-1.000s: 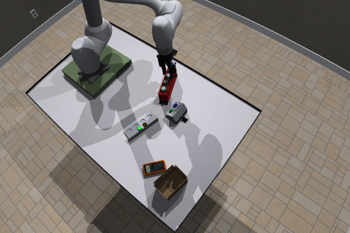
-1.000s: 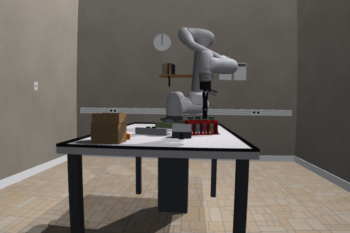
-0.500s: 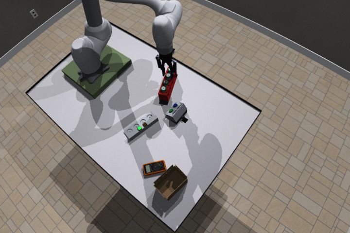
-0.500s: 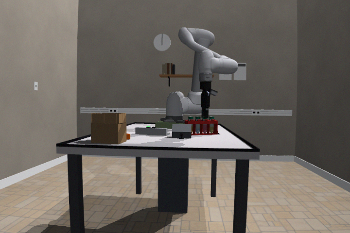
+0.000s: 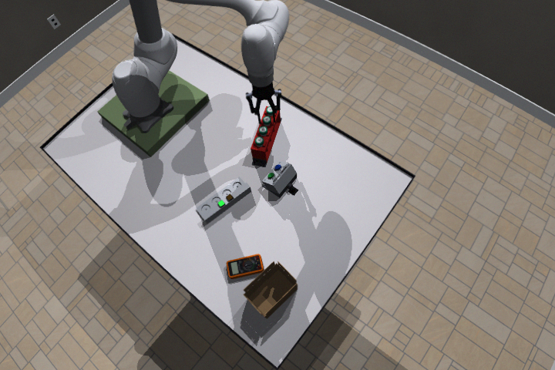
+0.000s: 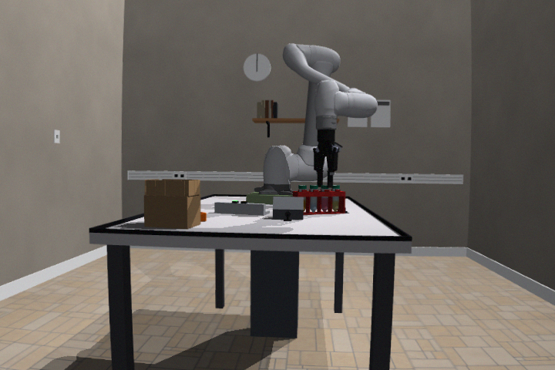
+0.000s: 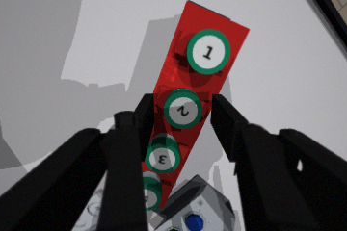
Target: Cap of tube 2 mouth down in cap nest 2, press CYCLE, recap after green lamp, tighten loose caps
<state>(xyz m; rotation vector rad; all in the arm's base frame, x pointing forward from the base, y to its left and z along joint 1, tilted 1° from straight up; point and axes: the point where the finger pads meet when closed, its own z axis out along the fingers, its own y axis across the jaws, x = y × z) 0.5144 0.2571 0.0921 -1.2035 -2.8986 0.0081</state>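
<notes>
- An orange meter (image 5: 244,265) lies flat on the table (image 5: 352,183).
- An open cardboard box (image 5: 270,289) sits just beside it, at its four o'clock.
- A round wall clock (image 6: 257,67) hangs above a small bookshelf (image 6: 278,120).

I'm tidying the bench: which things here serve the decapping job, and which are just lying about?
Job: decapping station, cap of tube 2, cap tray, key housing, gripper.
Lying about: multimeter, cardboard box.
</notes>
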